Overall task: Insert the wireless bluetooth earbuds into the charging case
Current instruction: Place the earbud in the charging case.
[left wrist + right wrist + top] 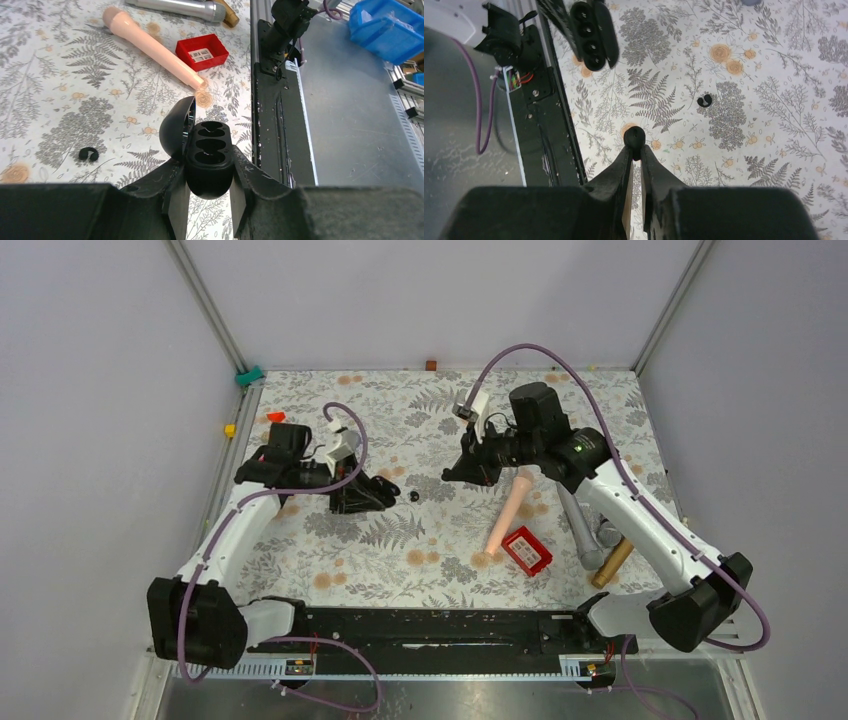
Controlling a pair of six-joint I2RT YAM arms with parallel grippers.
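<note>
My left gripper (210, 167) is shut on the charging case (209, 150), a glossy black oval held above the table with its lid (176, 127) swung open to the left and its sockets empty. It shows in the top view (368, 490) and in the right wrist view (591, 35). My right gripper (636, 149) is shut on one black earbud (634, 137), pinched at the fingertips above the table, right of the case in the top view (452, 475). The second earbud (414, 496) lies on the floral cloth between both grippers, seen also in the left wrist view (88, 154) and the right wrist view (704, 100).
A pink cylinder (507, 512), a red box (527, 550), a silver cylinder (580, 530) and a gold one (612, 562) lie at the right. Small red (276, 416) and yellow (230, 429) blocks sit at the far left. The black rail (430, 625) runs along the near edge.
</note>
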